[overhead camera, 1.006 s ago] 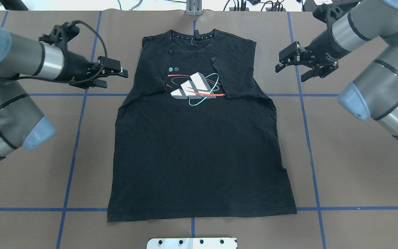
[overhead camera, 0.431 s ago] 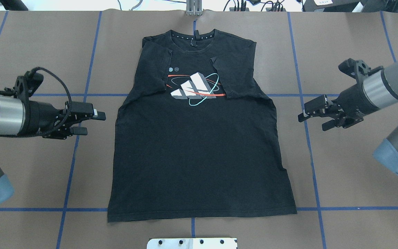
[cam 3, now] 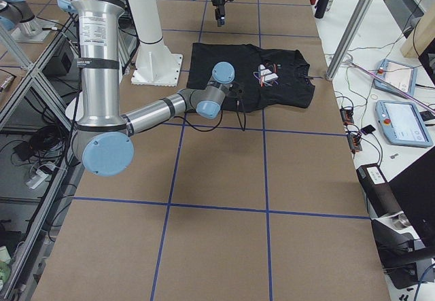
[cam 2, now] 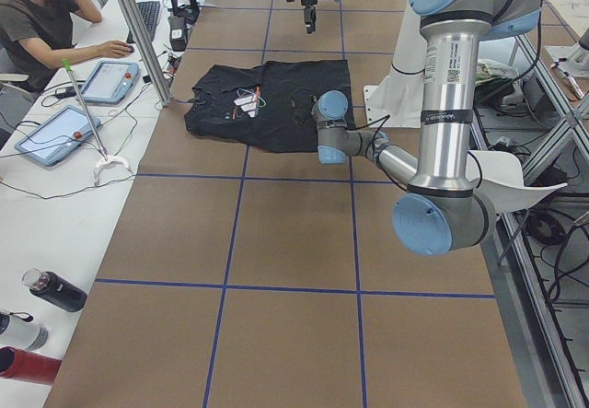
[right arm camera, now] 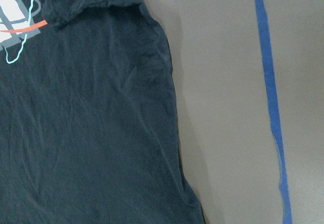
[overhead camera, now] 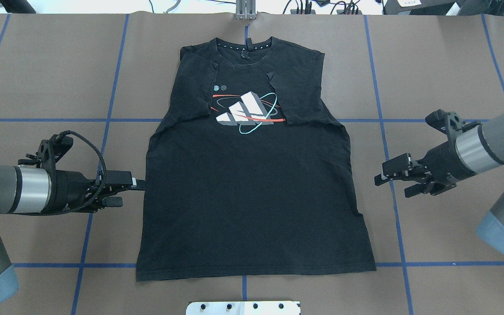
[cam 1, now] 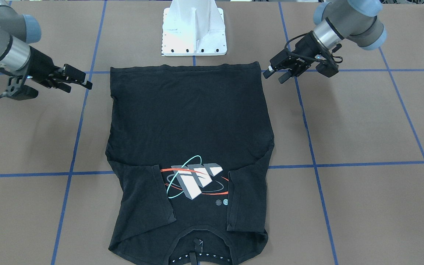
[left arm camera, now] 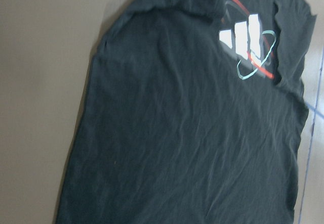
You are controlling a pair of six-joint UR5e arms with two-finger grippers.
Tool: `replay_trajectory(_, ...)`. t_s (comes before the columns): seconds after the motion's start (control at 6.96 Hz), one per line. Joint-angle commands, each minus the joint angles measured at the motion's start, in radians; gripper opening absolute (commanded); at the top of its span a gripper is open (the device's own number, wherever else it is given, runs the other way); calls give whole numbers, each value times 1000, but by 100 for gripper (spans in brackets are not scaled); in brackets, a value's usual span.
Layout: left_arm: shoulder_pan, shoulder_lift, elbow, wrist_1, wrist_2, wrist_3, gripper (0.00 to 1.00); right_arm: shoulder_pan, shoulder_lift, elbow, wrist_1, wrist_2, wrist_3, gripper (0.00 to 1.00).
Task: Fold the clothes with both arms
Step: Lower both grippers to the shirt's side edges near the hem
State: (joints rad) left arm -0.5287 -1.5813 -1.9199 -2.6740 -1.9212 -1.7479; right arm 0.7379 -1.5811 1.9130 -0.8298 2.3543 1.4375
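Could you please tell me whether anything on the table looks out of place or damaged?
Nothing stands out. The T-shirt lies flat, logo up, both sleeves folded in over the chest, with only slight wrinkles. The left gripper and right gripper are open beside its side edges.

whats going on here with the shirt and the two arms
A black T-shirt lies flat, print side up, on the brown table. Both short sleeves are already folded in over the chest, beside the logo. The robot's left gripper is right at one side edge of the shirt, and the right gripper is a little off the opposite edge. Both are open and hold nothing, so the body of the shirt is not yet folded.
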Motion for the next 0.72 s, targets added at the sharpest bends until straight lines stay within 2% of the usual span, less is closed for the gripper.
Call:
replay_trajectory(0.0, 21, 41, -59, -1, 14, -2, 99, -229, -10, 14, 1, -186, 47, 100)
replay_trajectory(0.14, 21, 49, -70, 0, 14, -2, 99, -280, -31, 14, 1, -217, 46, 100)
replay_trajectory(0.57, 22, 44, -70, 0, 16, -2, 99, -319, -65, 4, 4, -208, 47, 100)
